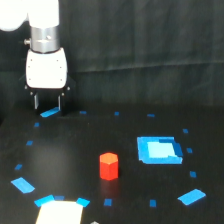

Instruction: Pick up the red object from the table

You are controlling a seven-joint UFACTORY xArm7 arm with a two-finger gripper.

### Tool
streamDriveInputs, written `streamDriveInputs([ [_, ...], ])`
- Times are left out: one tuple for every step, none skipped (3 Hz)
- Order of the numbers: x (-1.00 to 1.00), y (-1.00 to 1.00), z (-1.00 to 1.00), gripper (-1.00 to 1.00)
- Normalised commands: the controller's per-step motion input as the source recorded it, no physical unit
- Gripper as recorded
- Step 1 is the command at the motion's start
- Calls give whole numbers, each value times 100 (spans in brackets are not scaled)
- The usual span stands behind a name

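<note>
End effector (47, 102), fingers apart w/ nothing between, hangs well up-left of red block (108, 166), which stands upright on table (75, 145) just left of blue square (159, 149); an off-centre descent could tip the block.

White patch (59, 212) cut off by bottom edge.
</note>
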Motion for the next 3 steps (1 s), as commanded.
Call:
streamDriveInputs([
  [100, -100, -63, 100],
  [100, -100, -58, 100],
  [91, -96, -96, 100],
])
